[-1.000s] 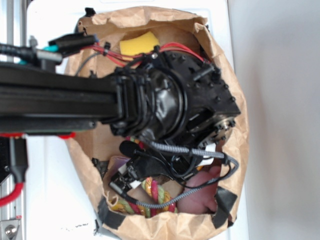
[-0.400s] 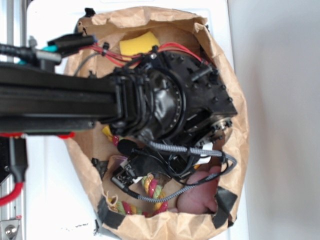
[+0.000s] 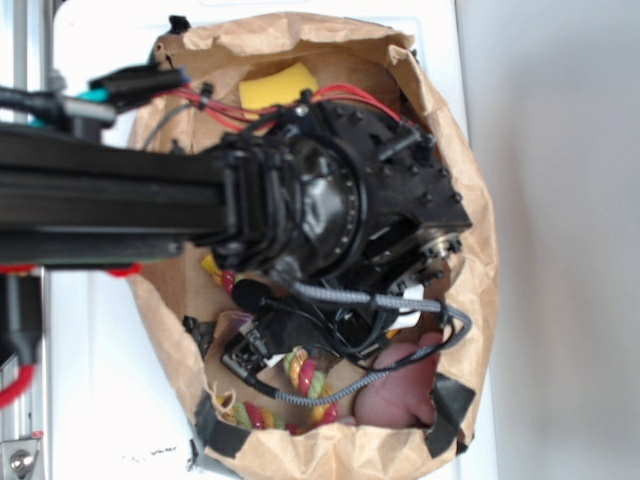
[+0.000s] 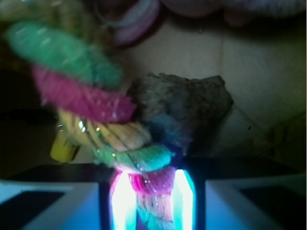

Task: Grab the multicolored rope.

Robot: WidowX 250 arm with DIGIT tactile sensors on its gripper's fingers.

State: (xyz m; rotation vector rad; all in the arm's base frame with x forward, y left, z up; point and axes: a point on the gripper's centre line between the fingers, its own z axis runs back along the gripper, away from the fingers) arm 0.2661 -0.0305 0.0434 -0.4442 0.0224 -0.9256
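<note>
White table (image 3: 560,200) surrounds the paper bag (image 3: 480,290); we see our tool (image 4: 146,201) clamped on the multicolored rope (image 4: 86,103), still lying on the bag floor.

The arm (image 3: 110,205) is a black ribbed beam ending in a glossy black round wrist housing (image 3: 340,200) studded with small screws. Red wires (image 3: 345,95) arc over its top, a grey braided cable (image 3: 370,300) loops beneath, and a teal-tipped plug (image 3: 95,95) sits near the beam. The wrist view shows pale claw fingers (image 4: 48,206), glowing cyan inside.
</note>
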